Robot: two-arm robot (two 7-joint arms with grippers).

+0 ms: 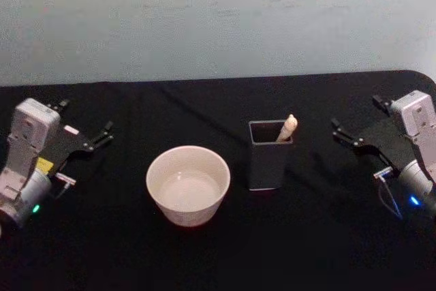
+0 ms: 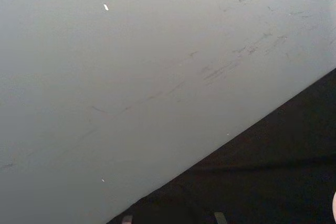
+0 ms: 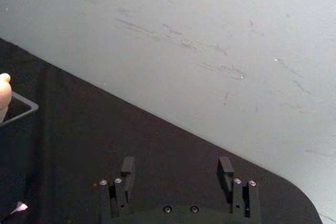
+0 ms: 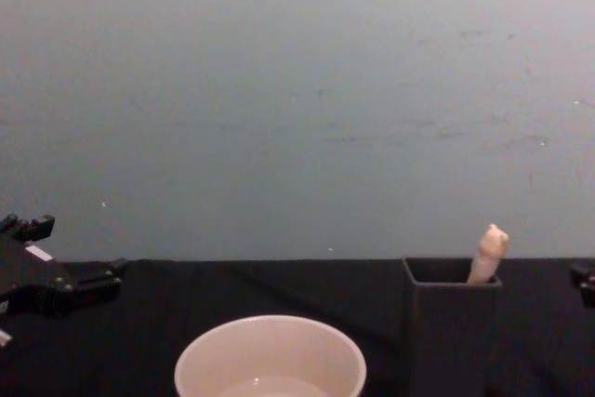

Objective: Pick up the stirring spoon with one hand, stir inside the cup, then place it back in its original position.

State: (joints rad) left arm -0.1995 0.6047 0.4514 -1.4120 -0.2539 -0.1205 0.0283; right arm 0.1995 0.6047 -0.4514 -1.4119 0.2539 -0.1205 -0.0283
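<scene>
Spoon job not started: stirring spoon [image 1: 287, 127] standing in the dark holder [image 1: 267, 161], just right of the cup [image 1: 187, 183], with only its pale handle poking out.
Best to use the right gripper [image 1: 338, 132], the nearer one to the holder. Come in over the holder, drop down slowly, and pinch the handle just under its knobby tip. Lift straight up, so as not to knock the tall thin holder over or bump the cup beside it. Right gripper out by the right edge of the black table [image 1: 327, 236], well apart from the holder, pointing in toward the middle, fingers [image 3: 127, 167] spread wide with nothing between them. Left gripper [image 1: 105, 134] out at the left side, well apart from the cup, fingers spread too, holding nothing.
</scene>
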